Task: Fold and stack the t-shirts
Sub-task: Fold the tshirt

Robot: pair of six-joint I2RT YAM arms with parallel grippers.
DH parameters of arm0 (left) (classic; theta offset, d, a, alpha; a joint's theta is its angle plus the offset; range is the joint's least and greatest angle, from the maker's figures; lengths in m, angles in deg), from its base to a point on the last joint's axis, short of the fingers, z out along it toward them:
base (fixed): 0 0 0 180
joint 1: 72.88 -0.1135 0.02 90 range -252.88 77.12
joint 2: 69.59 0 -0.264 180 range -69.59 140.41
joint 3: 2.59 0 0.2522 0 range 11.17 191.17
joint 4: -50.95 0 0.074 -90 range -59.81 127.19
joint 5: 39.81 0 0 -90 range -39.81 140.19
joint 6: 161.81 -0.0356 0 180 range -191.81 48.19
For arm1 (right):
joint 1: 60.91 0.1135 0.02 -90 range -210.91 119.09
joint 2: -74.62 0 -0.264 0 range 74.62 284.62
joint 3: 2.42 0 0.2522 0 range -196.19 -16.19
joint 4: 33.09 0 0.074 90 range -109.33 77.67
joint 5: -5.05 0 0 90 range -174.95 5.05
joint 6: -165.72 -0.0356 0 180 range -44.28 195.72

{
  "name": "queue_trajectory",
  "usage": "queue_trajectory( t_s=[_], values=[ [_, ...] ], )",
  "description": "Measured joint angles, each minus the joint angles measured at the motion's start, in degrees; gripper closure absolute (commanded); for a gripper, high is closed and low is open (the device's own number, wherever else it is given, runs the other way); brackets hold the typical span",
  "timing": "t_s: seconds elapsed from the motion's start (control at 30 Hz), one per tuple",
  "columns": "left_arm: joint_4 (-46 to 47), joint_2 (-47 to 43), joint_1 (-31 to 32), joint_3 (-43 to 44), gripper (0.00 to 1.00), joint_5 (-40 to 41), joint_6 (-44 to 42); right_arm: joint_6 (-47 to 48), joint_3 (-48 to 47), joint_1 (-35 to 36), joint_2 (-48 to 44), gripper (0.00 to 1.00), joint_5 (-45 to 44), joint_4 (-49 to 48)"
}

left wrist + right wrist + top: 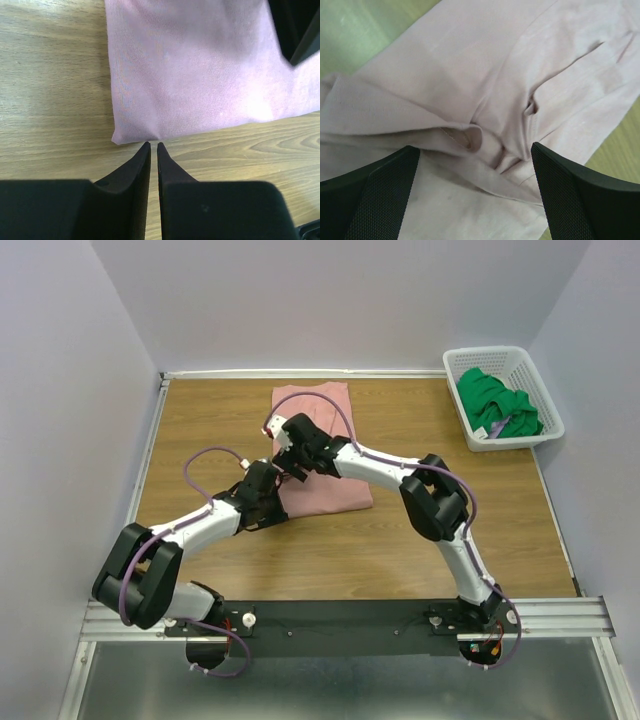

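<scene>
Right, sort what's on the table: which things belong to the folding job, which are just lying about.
Job:
dusty-pink cloth t-shirt, lying folded
bright green cloth t-shirt, bunched up

Lying about:
white plastic lattice basket, holding the green one
brown wooden table

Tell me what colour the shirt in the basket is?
The crumpled cloth t-shirt is bright green, clearest from the top camera.

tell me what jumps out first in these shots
A pink tee lies folded narrow at centre, the right pincer gaping above its creases and the left pincer at its near-left corner. A green tee is heaped in the white basket at the far right.
</scene>
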Motion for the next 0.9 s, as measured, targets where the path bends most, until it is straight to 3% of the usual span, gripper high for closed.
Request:
queue_trajectory(
  t_s=[0.33,0.53,0.7,0.9],
  values=[
    [-1.2,-5.4,0.0,-0.8,0.83,0.4,0.8,0.6,-8.3,-0.7,6.1,0.00,-8.0,-1.9],
    [-1.6,-6.7,0.0,-0.8,0.83,1.1,0.8,-3.6,-10.5,-2.3,4.6,0.00,-9.7,-2.7],
    [-1.6,-4.3,-1.2,1.2,0.83,1.1,-0.1,-9.7,-3.4,-5.4,-4.2,0.01,-7.5,-3.0],
    [-1.3,5.1,-2.9,10.8,0.83,1.6,-2.9,-18.0,9.4,-8.7,-19.7,0.01,-3.0,-3.7]
  ],
)
